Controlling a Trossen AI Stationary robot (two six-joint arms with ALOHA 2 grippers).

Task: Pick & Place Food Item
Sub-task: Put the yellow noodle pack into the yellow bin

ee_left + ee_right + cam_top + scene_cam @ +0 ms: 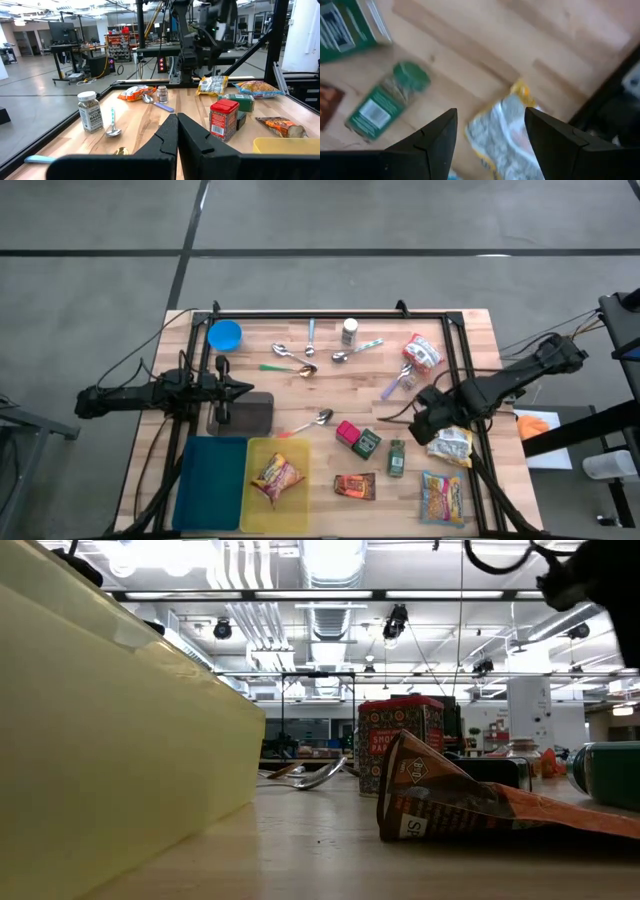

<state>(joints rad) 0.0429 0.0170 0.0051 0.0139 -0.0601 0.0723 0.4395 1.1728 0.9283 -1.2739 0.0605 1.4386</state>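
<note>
My right gripper (432, 423) hangs open near the table's right edge, fingers pointing down. In the right wrist view its fingers (490, 117) stand apart above a white-and-yellow snack bag (504, 134), which lies flat on the wood (452, 445). I see no touch. A lying green-lidded spice jar (387, 100) is beside it. An orange snack bag (278, 478) lies in the yellow tray (255, 510). My left gripper (245, 388) waits shut at the left, pointing level across the table (177, 117).
A red tin (347, 433), green box (367, 443), brown packet (355, 486) and yellow bag (441, 498) lie near the front. Spoons, a blue bowl (225, 335), a shaker (349, 330) and a red-white bag (422, 352) lie farther back. A blue tray (210, 495) adjoins the yellow one.
</note>
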